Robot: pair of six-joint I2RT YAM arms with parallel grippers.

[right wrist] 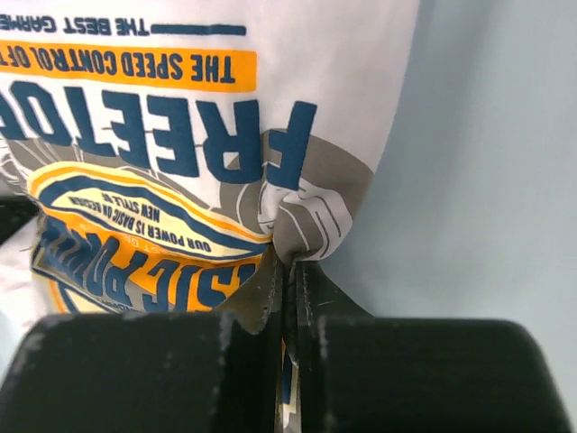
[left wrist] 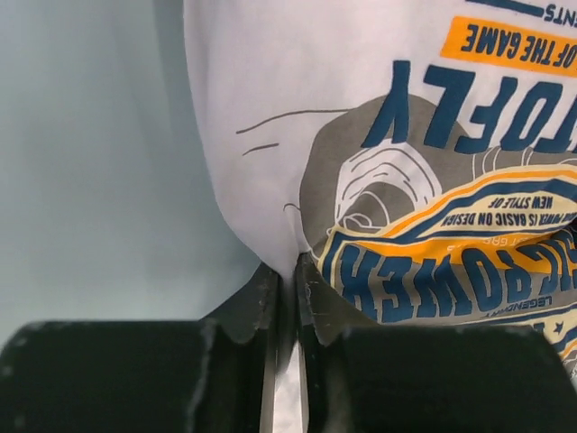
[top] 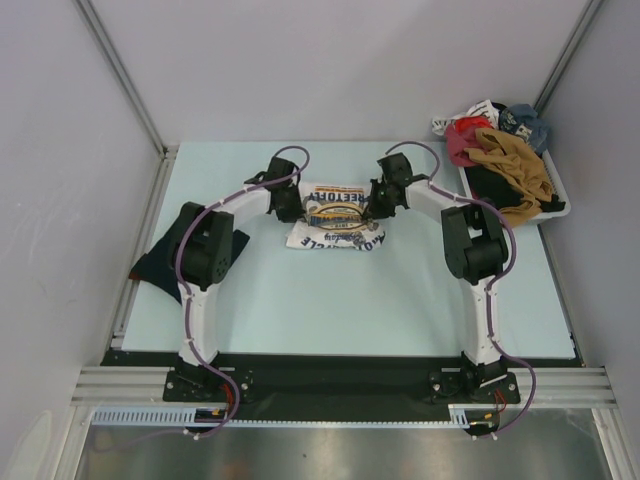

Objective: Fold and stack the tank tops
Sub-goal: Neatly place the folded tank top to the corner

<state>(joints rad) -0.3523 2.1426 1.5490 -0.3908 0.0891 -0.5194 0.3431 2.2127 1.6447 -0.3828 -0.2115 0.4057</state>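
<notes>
The white tank top [top: 335, 215] with navy and orange-yellow print lies partly folded in the middle of the table. My left gripper [top: 289, 205] is shut on its left edge; the left wrist view shows white cloth [left wrist: 270, 162] pinched between the jaws of the left gripper [left wrist: 290, 271]. My right gripper [top: 378, 200] is shut on its right edge; the right wrist view shows printed cloth [right wrist: 180, 135] pinched in the right gripper [right wrist: 290, 271]. The dark navy tank top [top: 160, 262] lies at the table's left edge, partly under the left arm.
A grey tray [top: 562, 205] at the back right holds a heap of other clothes [top: 505, 155] in red, tan, black and blue. Metal frame posts and grey walls surround the light blue table [top: 350, 300].
</notes>
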